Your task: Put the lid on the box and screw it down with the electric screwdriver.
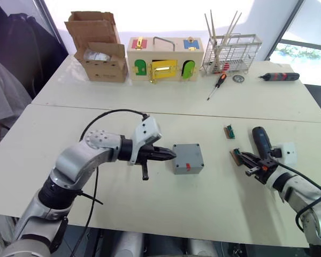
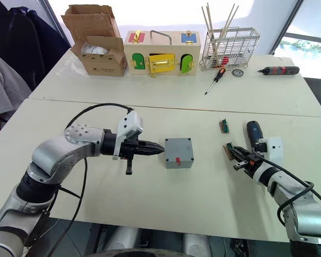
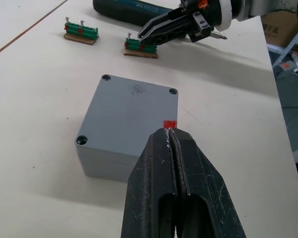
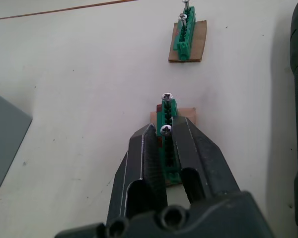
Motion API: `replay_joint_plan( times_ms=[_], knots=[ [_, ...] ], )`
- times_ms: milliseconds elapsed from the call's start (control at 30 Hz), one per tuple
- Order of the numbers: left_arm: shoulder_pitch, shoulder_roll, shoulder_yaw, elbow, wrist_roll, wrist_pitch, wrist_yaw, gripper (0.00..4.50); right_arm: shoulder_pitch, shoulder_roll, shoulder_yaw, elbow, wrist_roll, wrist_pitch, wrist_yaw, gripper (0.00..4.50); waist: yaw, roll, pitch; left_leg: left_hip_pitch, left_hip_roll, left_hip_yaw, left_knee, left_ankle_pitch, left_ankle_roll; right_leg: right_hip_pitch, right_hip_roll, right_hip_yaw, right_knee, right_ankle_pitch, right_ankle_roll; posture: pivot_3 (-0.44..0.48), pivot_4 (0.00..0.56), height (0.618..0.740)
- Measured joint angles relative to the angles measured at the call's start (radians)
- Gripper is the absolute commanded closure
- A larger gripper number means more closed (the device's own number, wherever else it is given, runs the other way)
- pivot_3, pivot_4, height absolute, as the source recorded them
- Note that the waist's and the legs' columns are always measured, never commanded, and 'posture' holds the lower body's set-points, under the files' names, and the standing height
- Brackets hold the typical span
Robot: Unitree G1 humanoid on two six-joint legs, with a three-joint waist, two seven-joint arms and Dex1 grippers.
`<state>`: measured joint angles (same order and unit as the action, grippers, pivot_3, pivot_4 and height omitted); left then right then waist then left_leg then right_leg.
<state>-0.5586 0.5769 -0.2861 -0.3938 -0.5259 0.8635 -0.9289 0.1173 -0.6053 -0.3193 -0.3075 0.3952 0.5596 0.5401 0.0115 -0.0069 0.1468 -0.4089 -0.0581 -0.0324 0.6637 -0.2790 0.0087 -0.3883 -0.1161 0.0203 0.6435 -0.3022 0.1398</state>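
Left gripper [image 3: 172,136] jaws pressed together, nothing between them; tips hover above the box [image 1: 188,158] top by its left edge, not touching. In the head view the box lies at 3 o'clock from those tips, lid [image 3: 131,111] already on it, screw holes at the corners showing no screw heads.

Right gripper [image 4: 163,136] jaws straddling a green holder [image 4: 167,119] on a card base that carries two upright screws; whether the fingers actually press on it is unclear. Second holder [image 4: 185,37] with screws lies at 12 o'clock from the first, apart from it.

Screwdriver [image 1: 261,139] lies flat on the table [image 1: 150,214] just beside the right gripper, at about 1 o'clock from it, well apart from the box (3 o'clock side of the box).
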Motion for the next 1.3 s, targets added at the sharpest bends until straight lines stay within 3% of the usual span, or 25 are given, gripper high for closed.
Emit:
replay_joint_plan(
  times_ms=[433, 967, 1133, 1300],
  knots=[
    [0.002, 0.000, -0.010, 0.005, 0.024, -0.020, -0.002, 4.50, 0.000, 0.016, -0.007, 0.001, 0.006, 0.000, -0.007, 4.48, 0.000, 0.000, 0.000, 0.000, 0.000, 0.000, 0.000, 0.000, 0.000, -0.001, 0.000, 0.000, 0.001, 0.000, 0.000, 0.000, 0.150, 0.739],
    [0.005, 0.017, -0.011, 0.031, 0.028, -0.028, -0.029, 4.50, -0.055, 0.020, -0.128, -0.138, 0.189, 0.137, -0.060, 4.48, -0.001, 0.000, 0.000, 0.000, 0.000, 0.000, 0.000, -0.001, 0.002, -0.001, 0.000, 0.000, 0.002, 0.000, 0.000, 0.000, 0.150, 0.739],
    [0.005, 0.105, 0.008, 0.029, 0.028, -0.030, -0.072, 4.50, -0.192, -0.022, 0.011, -0.250, 0.284, 0.224, -0.010, 4.48, -0.022, 0.001, 0.001, 0.000, 0.002, -0.001, -0.001, -0.002, 0.003, -0.002, 0.002, 0.000, 0.003, 0.000, 0.000, 0.000, 0.150, 0.739],
    [0.017, 0.134, 0.035, 0.018, 0.025, -0.025, -0.071, 4.50, -0.266, -0.007, 0.139, -0.209, 0.258, 0.228, -0.009, 4.48, -0.018, 0.000, 0.001, 0.000, 0.001, -0.001, 0.000, -0.002, 0.003, -0.002, 0.001, 0.000, 0.003, 0.000, 0.000, 0.000, 0.150, 0.739]
  ],
)
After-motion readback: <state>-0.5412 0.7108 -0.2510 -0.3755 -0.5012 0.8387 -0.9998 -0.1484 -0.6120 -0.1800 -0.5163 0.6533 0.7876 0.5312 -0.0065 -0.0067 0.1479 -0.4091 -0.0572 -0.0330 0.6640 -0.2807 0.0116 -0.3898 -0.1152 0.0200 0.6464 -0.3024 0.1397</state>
